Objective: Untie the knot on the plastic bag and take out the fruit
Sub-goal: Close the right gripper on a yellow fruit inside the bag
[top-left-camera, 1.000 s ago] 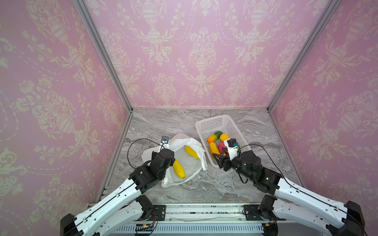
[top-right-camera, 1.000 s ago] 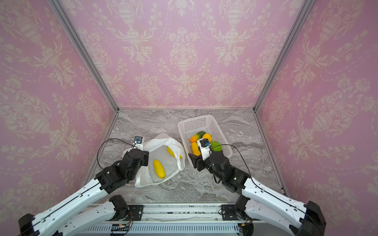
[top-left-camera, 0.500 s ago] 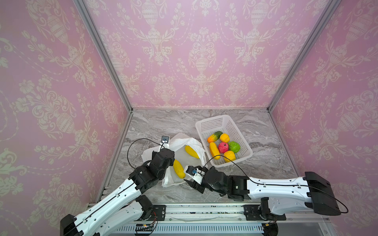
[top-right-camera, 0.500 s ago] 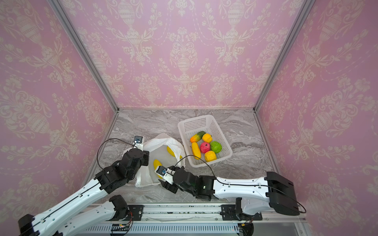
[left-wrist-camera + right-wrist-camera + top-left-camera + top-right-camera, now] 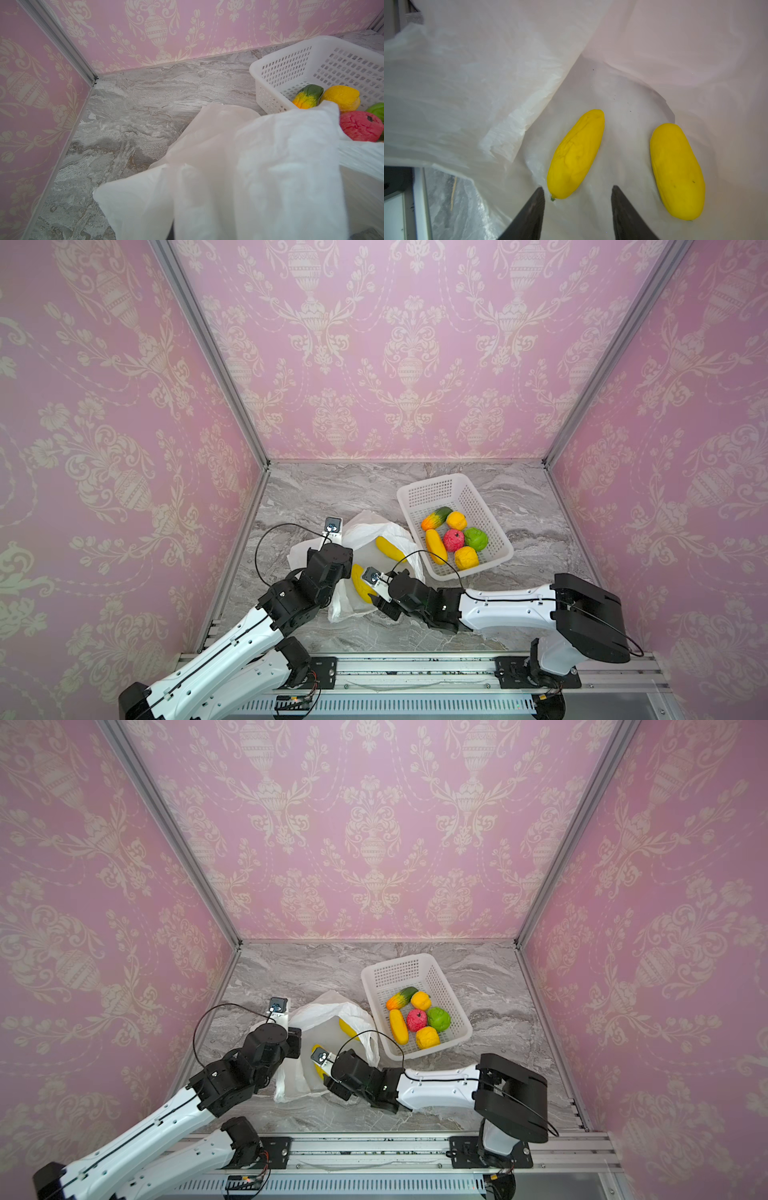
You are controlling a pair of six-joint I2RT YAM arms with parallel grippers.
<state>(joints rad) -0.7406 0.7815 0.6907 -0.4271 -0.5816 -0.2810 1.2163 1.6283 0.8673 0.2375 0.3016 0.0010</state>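
Crinkly plastic bag point(image 5: 376, 531) drapes the left end effector point(image 5: 344, 569) pinching it. Right end effector point(image 5: 577, 189), spread, faces two smooth yellow fruit point(image 5: 577, 153).

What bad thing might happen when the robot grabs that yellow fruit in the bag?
The open right gripper reaches only the tip of the nearer yellow fruit, so closing there might squirt it away.
It is close to the thin bag, so it might pinch plastic too.
The left gripper seems to hold the bag's mouth up; if that slips, plastic may flop over the fruit.
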